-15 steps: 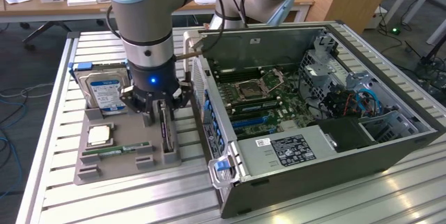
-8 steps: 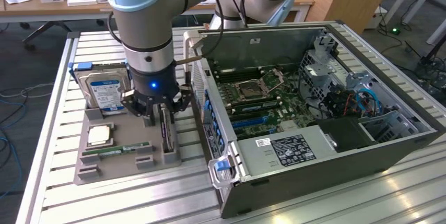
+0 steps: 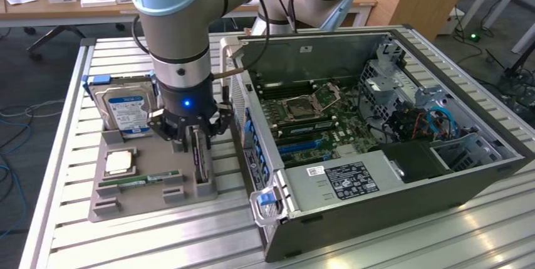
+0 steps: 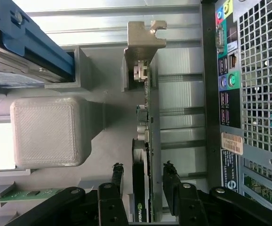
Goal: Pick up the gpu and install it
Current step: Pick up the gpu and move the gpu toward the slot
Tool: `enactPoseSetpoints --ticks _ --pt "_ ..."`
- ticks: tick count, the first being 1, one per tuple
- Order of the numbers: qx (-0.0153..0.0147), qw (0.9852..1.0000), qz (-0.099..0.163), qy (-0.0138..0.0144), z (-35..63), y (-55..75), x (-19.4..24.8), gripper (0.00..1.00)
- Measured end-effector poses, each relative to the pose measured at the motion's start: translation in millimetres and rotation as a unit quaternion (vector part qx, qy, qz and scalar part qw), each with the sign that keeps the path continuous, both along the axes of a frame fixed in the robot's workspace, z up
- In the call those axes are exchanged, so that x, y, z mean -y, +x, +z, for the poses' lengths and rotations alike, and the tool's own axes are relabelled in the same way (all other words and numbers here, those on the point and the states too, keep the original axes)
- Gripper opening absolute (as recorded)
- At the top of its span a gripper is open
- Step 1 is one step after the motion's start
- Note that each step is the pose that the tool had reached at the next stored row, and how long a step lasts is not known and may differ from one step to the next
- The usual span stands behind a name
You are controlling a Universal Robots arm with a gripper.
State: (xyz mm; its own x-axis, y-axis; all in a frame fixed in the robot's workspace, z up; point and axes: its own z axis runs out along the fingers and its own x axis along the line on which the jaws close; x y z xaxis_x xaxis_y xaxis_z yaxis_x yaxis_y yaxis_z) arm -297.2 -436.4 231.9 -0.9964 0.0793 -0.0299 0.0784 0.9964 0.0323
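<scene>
One grey tray [image 3: 125,209] lies on the slatted metal surface [image 3: 167,237]. It holds four parts, one of each. The gpu [image 3: 202,165] stands on edge in a slot along the tray's side nearest the one open computer case [image 3: 376,194]. One hard drive [image 3: 125,111] with a blue-white label leans at one end of the tray. One square processor chip [image 3: 119,162] lies flat and one green memory stick [image 3: 138,181] stands on edge in the tray's middle.

The tool [image 3: 194,134] hangs just above the tray, over the gpu. In the wrist view the tool [image 4: 143,165] is spread wide. Its two fingers [image 4: 117,176] stand one on each side of the gpu [image 4: 148,117], with a gap showing on both sides. The card's pale bracket end points away from the tool.
</scene>
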Motion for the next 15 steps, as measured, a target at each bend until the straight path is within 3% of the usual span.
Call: enactPoseSetpoints --ticks 15 --pt "0.001 1.0 0.0 -0.0003 -1.9 -2.6 0.0 0.47"
